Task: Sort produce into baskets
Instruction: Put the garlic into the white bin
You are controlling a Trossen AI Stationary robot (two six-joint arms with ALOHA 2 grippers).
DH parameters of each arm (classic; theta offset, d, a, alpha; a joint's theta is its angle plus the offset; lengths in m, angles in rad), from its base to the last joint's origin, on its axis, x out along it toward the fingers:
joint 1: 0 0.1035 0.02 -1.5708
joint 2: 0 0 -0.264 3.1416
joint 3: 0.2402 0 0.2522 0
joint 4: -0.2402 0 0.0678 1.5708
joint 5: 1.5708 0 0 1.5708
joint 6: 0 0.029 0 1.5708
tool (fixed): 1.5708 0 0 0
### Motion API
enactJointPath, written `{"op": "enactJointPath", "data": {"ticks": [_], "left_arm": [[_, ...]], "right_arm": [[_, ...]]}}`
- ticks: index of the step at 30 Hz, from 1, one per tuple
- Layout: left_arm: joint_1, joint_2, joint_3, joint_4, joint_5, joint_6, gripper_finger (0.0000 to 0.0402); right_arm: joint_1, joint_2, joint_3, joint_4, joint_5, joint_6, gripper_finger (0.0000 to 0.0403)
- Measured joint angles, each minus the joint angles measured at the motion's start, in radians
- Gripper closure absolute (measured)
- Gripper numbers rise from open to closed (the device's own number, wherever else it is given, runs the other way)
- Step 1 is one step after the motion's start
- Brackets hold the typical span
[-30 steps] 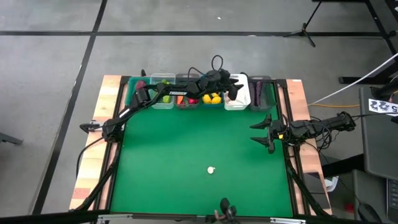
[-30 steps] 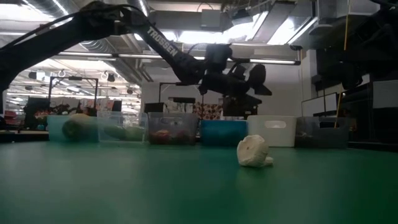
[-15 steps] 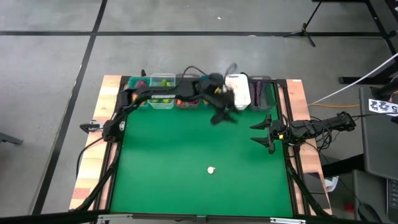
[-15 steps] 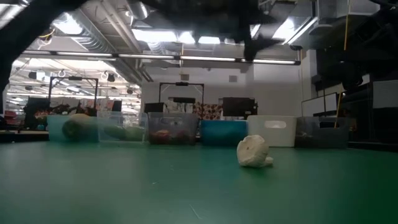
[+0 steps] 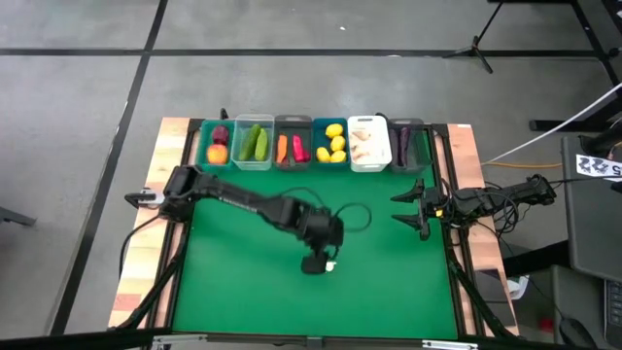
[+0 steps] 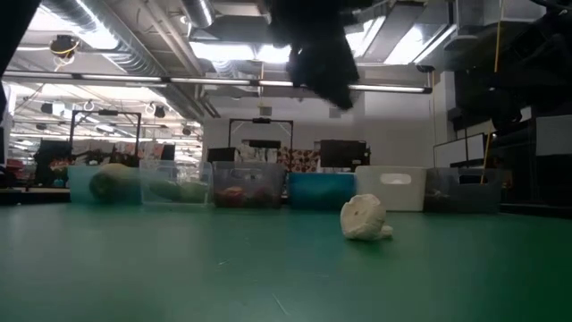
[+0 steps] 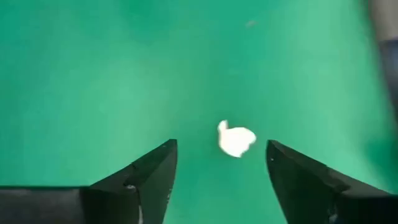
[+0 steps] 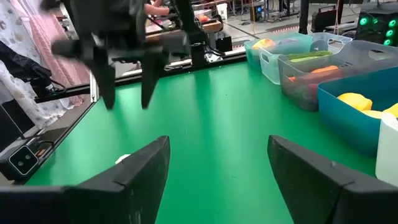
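Worktop green w/ light wood edges. Garlic whitish. Bins along far edge: teal, clear, grey, blue, white, dark grey. Lemons yellow, cucumbers green, carrot orange. Arms black.

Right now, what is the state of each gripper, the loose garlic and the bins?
left gripper: open, hovering above the garlic, holding nothing.
right gripper: open, empty, waiting at the table's right edge.
garlic: lying loose on the green mat, not yet sorted.
bins: upright in a row at the far edge, all holding produce.
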Motion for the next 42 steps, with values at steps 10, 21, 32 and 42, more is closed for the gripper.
{"op": "enactJointPath", "data": {"ticks": [10, 21, 32, 42], "left_arm": [[-0.09, -0.052, -0.355, 0.612, -0.063, -0.039, 0.0163], [-0.121, -0.046, -0.665, 1.083, -0.192, -0.063, 0.0163], [-0.094, 0.078, -0.678, 1.24, -0.211, -0.031, 0.0163], [-0.086, 0.091, -0.678, 1.24, -0.213, -0.103, 0.0163]], "right_arm": [[0.0, 0.0, 0.0, 0.002, 0.0, 0.003, 0.0134], [0.0, 0.0, 0.0, 0.005, 0.0, 0.012, 0.0134], [0.0, 0.0, 0.0, 0.008, 0.0, 0.012, 0.0134], [0.0, 0.0, 0.0, 0.008, 0.0, 0.012, 0.0134]]}}
